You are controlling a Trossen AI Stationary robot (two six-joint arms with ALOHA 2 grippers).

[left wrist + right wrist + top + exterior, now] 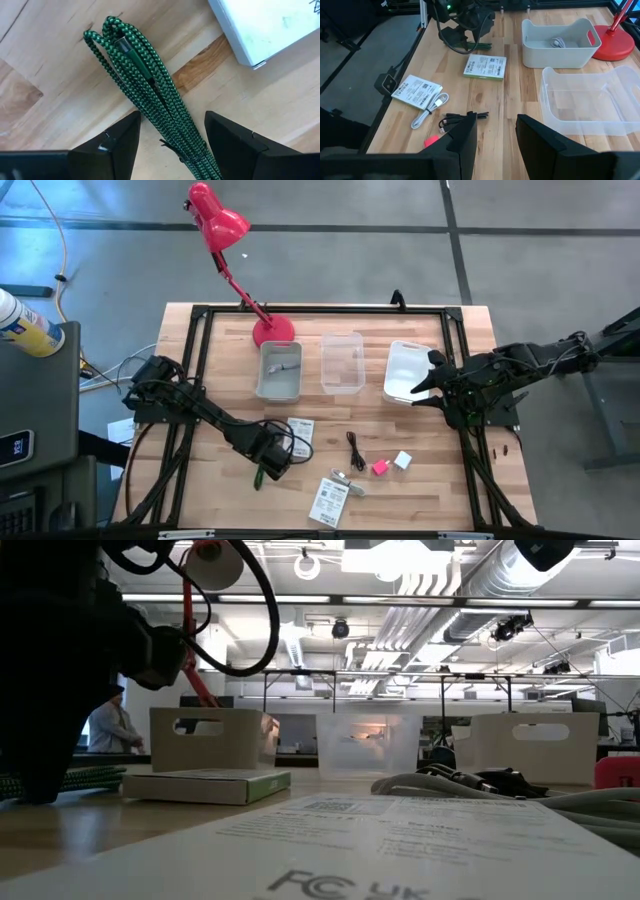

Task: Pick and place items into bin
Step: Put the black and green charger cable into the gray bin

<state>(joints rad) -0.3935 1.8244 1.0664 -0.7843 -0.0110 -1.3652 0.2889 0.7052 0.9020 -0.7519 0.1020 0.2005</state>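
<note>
A bundle of green-and-black braided cable (pixel 145 75) lies flat on the wooden table near its front left. My left gripper (pixel 172 120) points down over it, open, one finger on each side of the bundle's near part; I see no touch. In the high view this gripper (pixel 268 465) covers most of the bundle (pixel 258 476). My right gripper (pixel 496 132) hangs open and empty above the white bin (pixel 408 372) at the right. A black cable (pixel 355 450), a pink cube (pixel 380 467) and a white cube (pixel 402 460) lie loose on the table.
A grey bin (pixel 279 370) with a grey piece in it, a clear bin (pixel 342 362) and the white bin stand in a row at mid-table. A red lamp (pixel 272 330) stands behind them. A white box (pixel 300 430), a printed card (pixel 328 500) and a light cable (pixel 345 478) lie nearby.
</note>
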